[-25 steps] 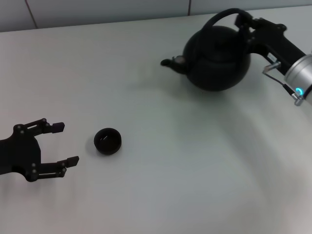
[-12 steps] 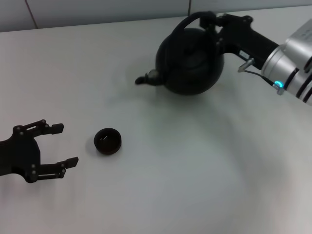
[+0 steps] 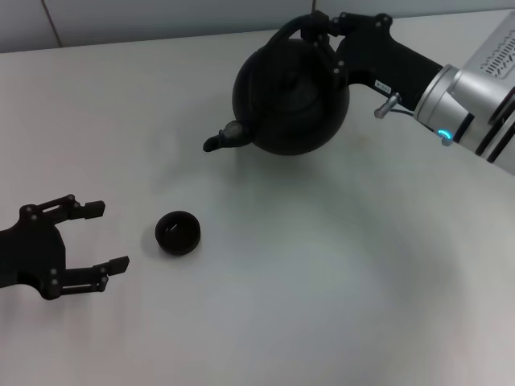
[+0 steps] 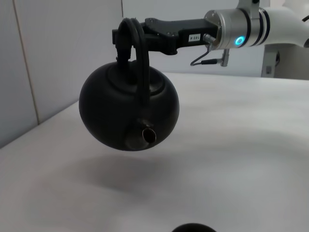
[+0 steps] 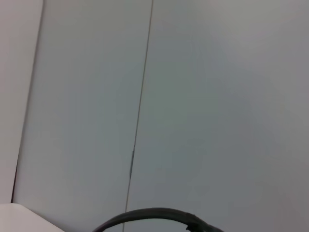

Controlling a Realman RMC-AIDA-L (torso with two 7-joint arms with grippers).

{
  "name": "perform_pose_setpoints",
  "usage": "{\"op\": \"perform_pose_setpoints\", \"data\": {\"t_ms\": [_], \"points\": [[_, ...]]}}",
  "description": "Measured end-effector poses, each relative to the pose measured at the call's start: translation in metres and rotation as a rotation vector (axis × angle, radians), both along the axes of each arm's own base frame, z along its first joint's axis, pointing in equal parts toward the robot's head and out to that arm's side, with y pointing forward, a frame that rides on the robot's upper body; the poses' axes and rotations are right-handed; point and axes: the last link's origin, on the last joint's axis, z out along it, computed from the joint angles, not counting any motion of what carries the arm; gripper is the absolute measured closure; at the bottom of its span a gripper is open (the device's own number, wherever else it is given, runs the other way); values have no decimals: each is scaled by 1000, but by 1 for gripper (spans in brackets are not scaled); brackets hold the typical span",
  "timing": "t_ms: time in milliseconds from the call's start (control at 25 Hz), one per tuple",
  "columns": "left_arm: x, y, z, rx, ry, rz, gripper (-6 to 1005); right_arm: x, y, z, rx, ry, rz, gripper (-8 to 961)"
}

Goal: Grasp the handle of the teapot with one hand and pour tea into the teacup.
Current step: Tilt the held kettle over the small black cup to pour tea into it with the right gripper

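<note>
White table (image 3: 306, 289) under me. Near: my left gripper (image 3: 100, 237) rests spread wide, the teacup (image 3: 177, 232) just beside it (upright). Farther: my right gripper (image 3: 326, 32) clamps the handle (image 4: 137, 63), holding the teapot (image 3: 290, 96) off the table, spout facing the cup.

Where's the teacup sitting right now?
In the head view the tiny round black teacup stands on the white table, left of centre, just beside the open left gripper, apart from it.
</note>
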Motion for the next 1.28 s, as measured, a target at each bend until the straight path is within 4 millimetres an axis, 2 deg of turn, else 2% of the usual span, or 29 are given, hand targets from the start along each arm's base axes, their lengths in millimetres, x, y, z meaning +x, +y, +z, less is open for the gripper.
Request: {"op": "perform_pose_setpoints", "data": {"t_ms": [560, 1280], "points": [[8, 3, 6, 31, -47, -13, 133, -14, 1, -11, -56, -38, 63, 822], [10, 4, 4, 33, -51, -15, 133, -20, -5, -18, -70, -120, 159, 824]]}}
